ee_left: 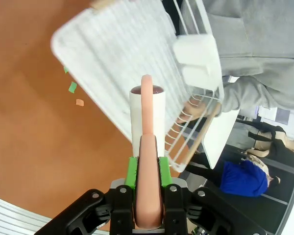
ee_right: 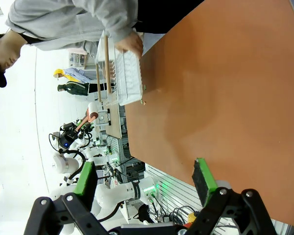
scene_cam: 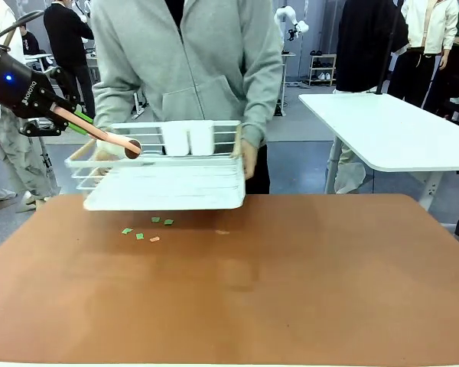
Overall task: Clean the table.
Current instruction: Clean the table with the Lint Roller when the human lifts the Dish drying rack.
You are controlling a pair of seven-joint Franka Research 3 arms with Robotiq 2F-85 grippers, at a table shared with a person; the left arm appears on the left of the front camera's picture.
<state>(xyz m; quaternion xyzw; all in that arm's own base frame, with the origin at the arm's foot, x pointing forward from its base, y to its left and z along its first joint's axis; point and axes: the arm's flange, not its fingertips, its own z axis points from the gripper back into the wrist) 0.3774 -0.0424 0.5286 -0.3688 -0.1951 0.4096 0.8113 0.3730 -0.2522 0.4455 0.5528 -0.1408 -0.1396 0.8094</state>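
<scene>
Here we see the left gripper (ee_left: pixel 147 169) pinching a pink handle (ee_left: pixel 146 112) at upper left of the front view. The right gripper (ee_right: pixel 144 164) is spread. The table (scene_cam: pixel 291 290) spans the lower frame, with coloured scraps (scene_cam: pixel 147 229) near a person-held white wire rack (scene_cam: pixel 164 183).

The table (scene_cam: pixel 291 290) is a wide, level slab with a smooth, matte reddish-brown top and rounded corners (its near edge runs along the bottom of the front view). Most of the top is bare. A few small green and orange scraps (scene_cam: pixel 140 236) lie close together on its far left part, near the far edge.
</scene>
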